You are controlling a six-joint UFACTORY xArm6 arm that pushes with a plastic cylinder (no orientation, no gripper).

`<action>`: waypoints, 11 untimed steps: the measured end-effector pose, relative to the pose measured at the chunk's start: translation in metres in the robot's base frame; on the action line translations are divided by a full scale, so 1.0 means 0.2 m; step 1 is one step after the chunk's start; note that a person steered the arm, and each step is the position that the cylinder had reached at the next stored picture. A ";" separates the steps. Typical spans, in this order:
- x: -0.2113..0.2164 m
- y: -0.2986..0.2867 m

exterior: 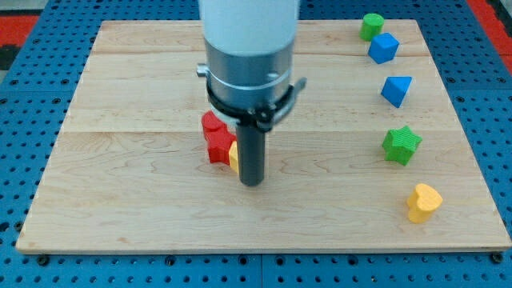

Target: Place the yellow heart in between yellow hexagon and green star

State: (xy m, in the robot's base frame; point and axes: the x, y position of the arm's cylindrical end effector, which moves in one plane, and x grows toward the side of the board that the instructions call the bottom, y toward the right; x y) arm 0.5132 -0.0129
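Note:
The yellow heart [423,202] lies near the view's bottom right corner of the wooden board [120,200]. The green star [401,145] lies just above it on the right side. A yellow block [233,154], mostly hidden behind the rod, shows as a sliver at the board's middle; its shape cannot be made out. My tip [252,183] rests on the board just right of that yellow sliver and far to the left of the heart and the star.
Two red blocks [215,138] lie together just left of the rod, touching the yellow sliver. On the right side lie a blue triangular block [397,90], a blue cube [383,48] and a green block [371,26] at the top right.

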 end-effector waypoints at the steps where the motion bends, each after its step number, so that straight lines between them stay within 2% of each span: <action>1: -0.07 0.02; 2: -0.10 0.35; 4: 0.05 1.15; 5: 0.27 1.32; 6: 0.38 1.11; 7: 0.29 0.81; 8: 0.19 0.85; 9: 0.19 1.04; 10: 0.11 0.88; 11: -0.02 0.54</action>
